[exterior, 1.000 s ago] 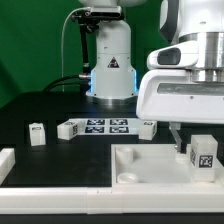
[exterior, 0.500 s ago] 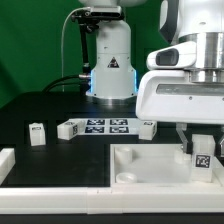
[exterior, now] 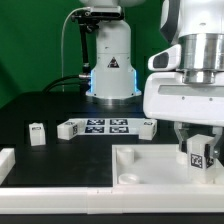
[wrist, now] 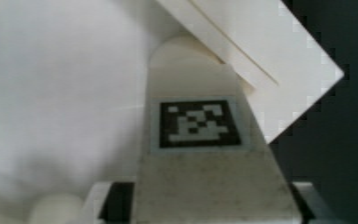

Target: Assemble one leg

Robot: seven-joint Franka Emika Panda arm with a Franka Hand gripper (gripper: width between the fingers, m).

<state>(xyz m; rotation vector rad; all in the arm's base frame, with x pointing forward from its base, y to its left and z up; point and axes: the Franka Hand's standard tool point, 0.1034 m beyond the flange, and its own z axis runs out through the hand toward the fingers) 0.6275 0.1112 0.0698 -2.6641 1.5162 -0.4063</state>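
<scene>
Black tabletop [exterior: 40, 105], end effector [exterior: 198, 150] pinching leg [exterior: 199, 153] over panel's [exterior: 150, 165] right edge.

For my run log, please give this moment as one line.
gripper: shut on leg | leg: tag visible, over the large white panel | spare leg: on table, untouched | marker board: in place

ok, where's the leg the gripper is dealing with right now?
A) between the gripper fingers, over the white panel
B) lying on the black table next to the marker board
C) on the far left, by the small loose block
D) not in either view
A: the leg, tag facing out, sits between the fingers of the gripper above the white panel; the wrist view shows it between the pads.
</scene>
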